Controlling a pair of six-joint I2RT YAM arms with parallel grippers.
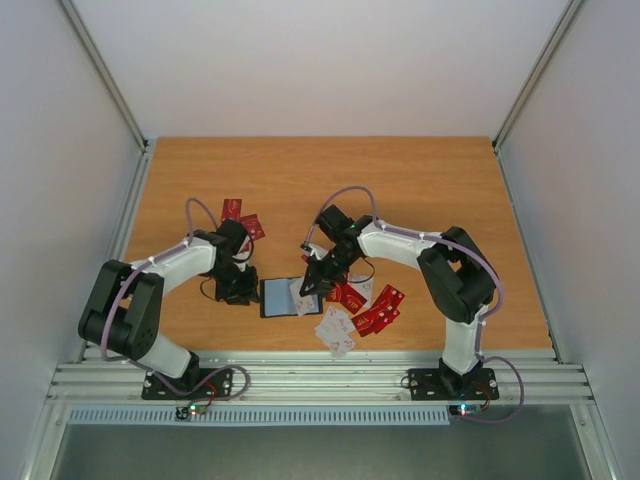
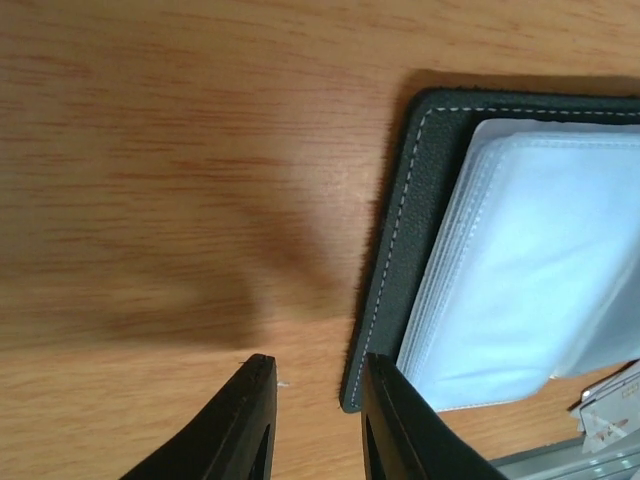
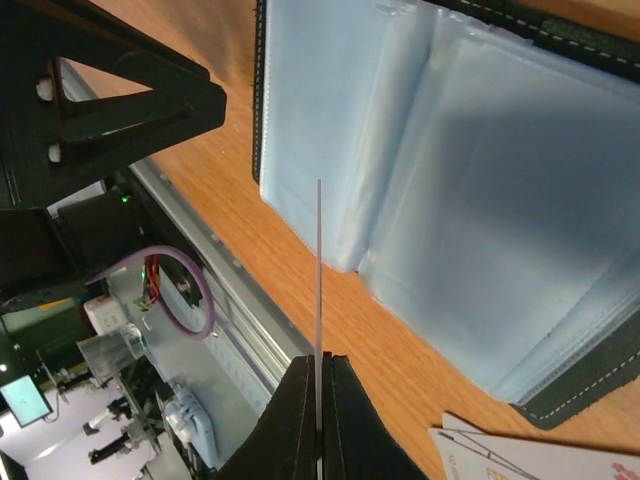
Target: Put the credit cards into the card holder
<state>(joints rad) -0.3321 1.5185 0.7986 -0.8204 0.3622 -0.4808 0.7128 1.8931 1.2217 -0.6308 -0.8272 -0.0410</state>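
Currently itemised, left to right.

- Left pincer (image 2: pixel 318 360): jaws parted by a narrow gap, nothing clamped, low over the wood-grain worktop (image 2: pixel 150 150). The holder's near corner sits just beside one finger.
- Beyond this pincer: a small cluster of bright red thin cards (image 1: pixel 241 216).
- Black stitched folding card holder with pale blue clear sleeves (image 2: pixel 520 260): lying open and flat between the two pincers, just right of the left one.
- Right pincer (image 3: pixel 320 365): closed on one thin card (image 3: pixel 318 260), seen edge-on and held slanted over the holder's sleeve pages. It is white.
- Right of that pincer: scattered red cards (image 1: pixel 378 305) and white cards with red marks (image 1: pixel 336 330), all on the worktop outside the holder.
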